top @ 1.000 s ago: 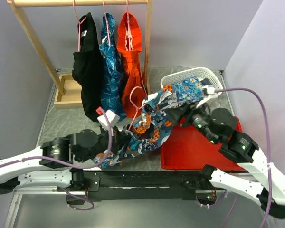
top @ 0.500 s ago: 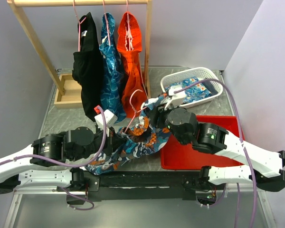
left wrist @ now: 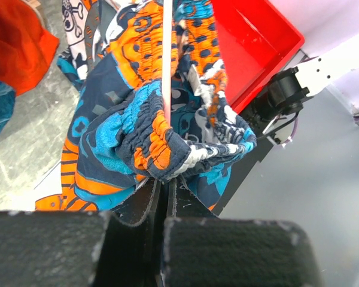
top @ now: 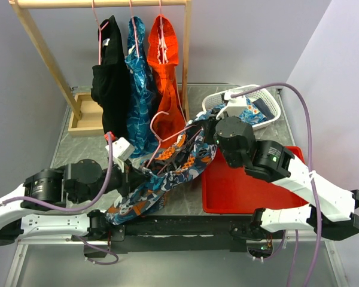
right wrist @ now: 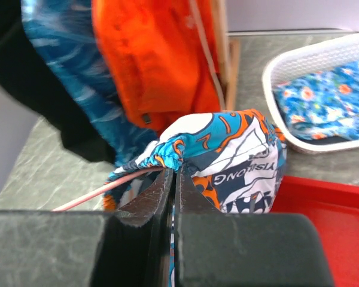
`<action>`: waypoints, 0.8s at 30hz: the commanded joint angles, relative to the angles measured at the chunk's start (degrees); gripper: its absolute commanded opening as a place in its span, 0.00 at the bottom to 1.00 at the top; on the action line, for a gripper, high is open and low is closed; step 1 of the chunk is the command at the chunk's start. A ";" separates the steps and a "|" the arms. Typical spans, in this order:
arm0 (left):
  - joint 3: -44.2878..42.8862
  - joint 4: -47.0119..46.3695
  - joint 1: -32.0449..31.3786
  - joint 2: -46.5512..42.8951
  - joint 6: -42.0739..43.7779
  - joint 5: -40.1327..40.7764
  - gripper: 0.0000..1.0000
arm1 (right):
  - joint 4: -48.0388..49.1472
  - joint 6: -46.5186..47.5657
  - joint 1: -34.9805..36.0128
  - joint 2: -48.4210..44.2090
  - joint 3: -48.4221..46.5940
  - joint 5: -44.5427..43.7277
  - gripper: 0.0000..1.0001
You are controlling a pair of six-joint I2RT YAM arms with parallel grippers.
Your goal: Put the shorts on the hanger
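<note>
Within the last second the right jaws, pinching the shorts (top: 173, 170) by the waistband, swung toward the far edge. The left jaws clamp the pink wire hanger (left wrist: 166, 54), and the shorts stretch mid-bench along it.

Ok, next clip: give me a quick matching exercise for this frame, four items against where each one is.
Items
1. shorts
2. floral cloth
3. orange garment
4. red tray

Places
A. hanging from the wooden rail
B. lying in the white basket
C. flat on the table, at the right
D. pinched by the left gripper and the right gripper

Pairs: 1-D, 2-B, 3-A, 4-C
</note>
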State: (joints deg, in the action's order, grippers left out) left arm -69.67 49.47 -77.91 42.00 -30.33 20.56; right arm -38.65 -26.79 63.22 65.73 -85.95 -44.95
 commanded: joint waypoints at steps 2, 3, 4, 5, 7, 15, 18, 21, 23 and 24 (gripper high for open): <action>-4.59 3.43 0.04 -0.07 2.46 1.67 0.01 | 0.34 3.40 0.15 2.98 -9.57 7.06 0.07; -4.95 3.70 0.12 -0.42 2.64 2.20 0.01 | -0.28 4.45 0.15 3.78 -12.19 8.20 0.09; -5.73 4.22 0.13 -0.69 2.90 2.21 0.01 | -0.80 5.16 0.41 4.40 -13.00 9.34 0.12; -6.00 4.23 0.04 -1.12 3.17 2.21 0.01 | -0.46 6.03 1.19 4.75 -13.19 10.92 0.26; -6.88 4.93 0.04 -2.09 3.78 1.59 0.01 | 1.38 7.89 1.64 4.40 -11.96 14.27 0.44; -7.24 10.38 0.04 -5.25 1.94 1.94 0.01 | 5.34 8.77 0.07 1.67 -11.50 9.88 0.79; -5.13 9.77 0.12 -8.32 0.54 1.42 0.01 | 4.55 8.94 -3.44 4.22 -14.58 13.21 0.79; -4.16 9.07 0.12 -11.66 0.18 0.01 0.01 | 5.95 6.84 -8.27 5.72 -13.99 20.58 0.80; -4.68 9.06 0.13 -12.81 0.27 -0.78 0.01 | 7.97 4.30 -13.98 6.24 -12.58 24.88 0.79; -4.95 9.06 0.13 -13.86 0.44 -1.04 0.01 | 8.59 3.59 -15.57 6.60 -11.18 25.87 0.79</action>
State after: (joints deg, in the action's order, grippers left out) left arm -73.43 61.58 -77.91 31.05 -29.45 20.78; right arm -34.41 -20.08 54.06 70.91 -98.48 -26.92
